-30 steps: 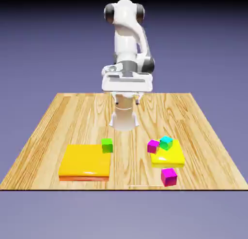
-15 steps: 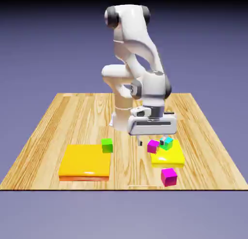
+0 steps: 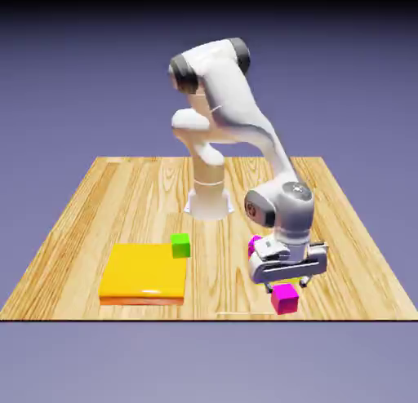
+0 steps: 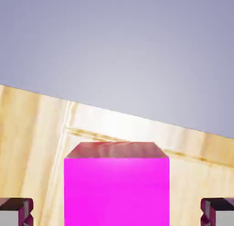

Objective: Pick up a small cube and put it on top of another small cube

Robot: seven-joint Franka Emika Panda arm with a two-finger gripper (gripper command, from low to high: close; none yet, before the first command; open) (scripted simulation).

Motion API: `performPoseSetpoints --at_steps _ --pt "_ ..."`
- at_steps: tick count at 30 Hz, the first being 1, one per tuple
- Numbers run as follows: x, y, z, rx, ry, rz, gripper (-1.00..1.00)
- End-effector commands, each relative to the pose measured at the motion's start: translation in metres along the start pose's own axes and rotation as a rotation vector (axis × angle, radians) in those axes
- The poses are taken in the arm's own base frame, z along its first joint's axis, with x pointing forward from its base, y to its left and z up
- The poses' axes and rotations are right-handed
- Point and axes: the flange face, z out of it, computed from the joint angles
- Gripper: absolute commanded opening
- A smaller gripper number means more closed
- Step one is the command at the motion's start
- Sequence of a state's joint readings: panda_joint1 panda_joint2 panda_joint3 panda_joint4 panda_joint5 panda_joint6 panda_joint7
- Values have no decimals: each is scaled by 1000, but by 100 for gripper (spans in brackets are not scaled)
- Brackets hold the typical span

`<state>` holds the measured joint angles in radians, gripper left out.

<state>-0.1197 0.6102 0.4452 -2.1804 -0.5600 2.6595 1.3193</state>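
Hand (image 3: 287,281) lowered over the small cube (image 3: 285,298), fingers spread wide and not yet touching it. In the hand view the two fingertips (image 4: 17,210) sit at the lower corners, each with a strip of bare wood between it and the small cube (image 4: 116,191), which fills the gap centrally.

The small cube rests on the tabletop (image 3: 122,197) close to its near edge, towards the exterior view's right. It reads as a rigid, plain-faced block, probably light; its smooth flat sides offer no lip, so the sensible hold is on two opposite vertical faces, pads square to them and near mid-height, to keep it from twisting or slipping out.

The hand view shows what the exterior view cannot: the alignment of cube and fingers and the clearance on both sides. The exterior view alone gives the layout: a second magenta cube (image 3: 254,245) partly hidden behind the wrist, a sliver of yellow block (image 3: 286,281) showing beneath the hand, a green cube (image 3: 180,245) touching the corner of a large orange-yellow slab (image 3: 143,272) on the exterior view's left. From here it cannot be told which cube is the intended base.
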Motion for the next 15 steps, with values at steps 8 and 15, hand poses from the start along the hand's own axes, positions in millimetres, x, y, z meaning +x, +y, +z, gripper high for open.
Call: performPoseSetpoints --at_steps 8,15 --pt "-15 3 -80 -14 4 -16 -100" --pt "-76 24 -120 -53 17 -68 -100"
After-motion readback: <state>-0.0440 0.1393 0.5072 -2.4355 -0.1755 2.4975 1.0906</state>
